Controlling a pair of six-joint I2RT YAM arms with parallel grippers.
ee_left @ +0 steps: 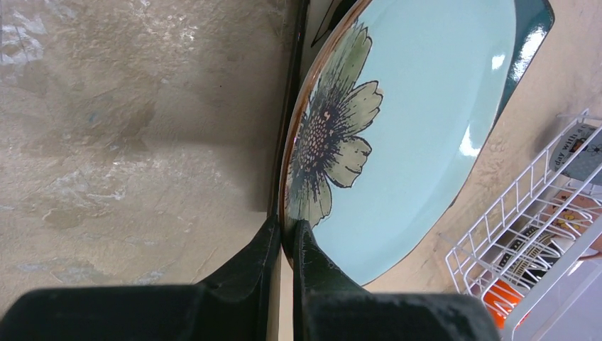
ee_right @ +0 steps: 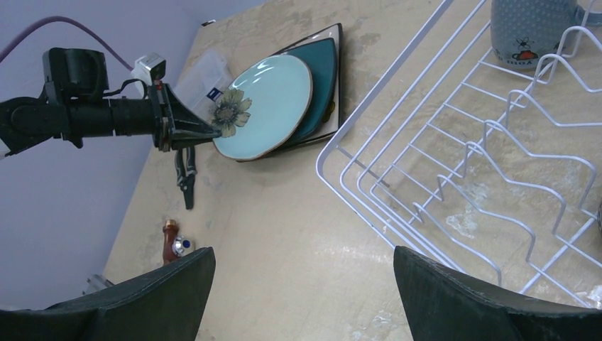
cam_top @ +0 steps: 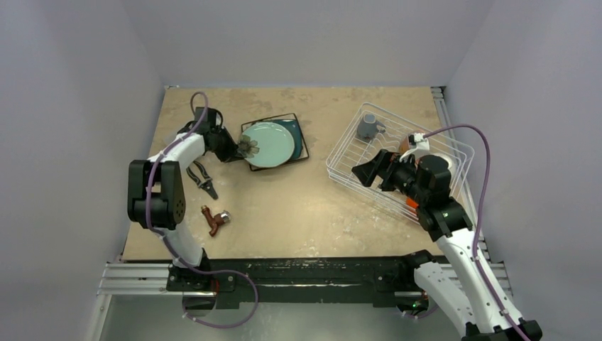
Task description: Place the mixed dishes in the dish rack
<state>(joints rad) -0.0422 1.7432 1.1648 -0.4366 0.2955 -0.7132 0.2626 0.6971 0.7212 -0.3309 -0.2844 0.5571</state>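
Pinching, left gripper [ee_left: 285, 231] shut, the flowered rim of the round pale-teal glazed ceramic plate [ee_left: 426, 128], stacked left of the white wire dish rack [ee_right: 369, 99]; right gripper [ee_right: 304, 252] wide open. Slick, brittle, probably weighty.

Soft, even light falls from overhead, leaving the counter [cam_top: 312, 206] bright in the top view, with only faint, blurred shadows under the arms. In the left wrist view, white glare streaks the glaze of the pale teal plate [ee_left: 426, 128], a grey shadow lies beside its rim, and the left gripper [ee_left: 286, 233] is near-black and slightly soft. In the right wrist view, the dish rack [ee_right: 497, 163] wires are crisp, while the right gripper [ee_right: 304, 270] shows dark and featureless.
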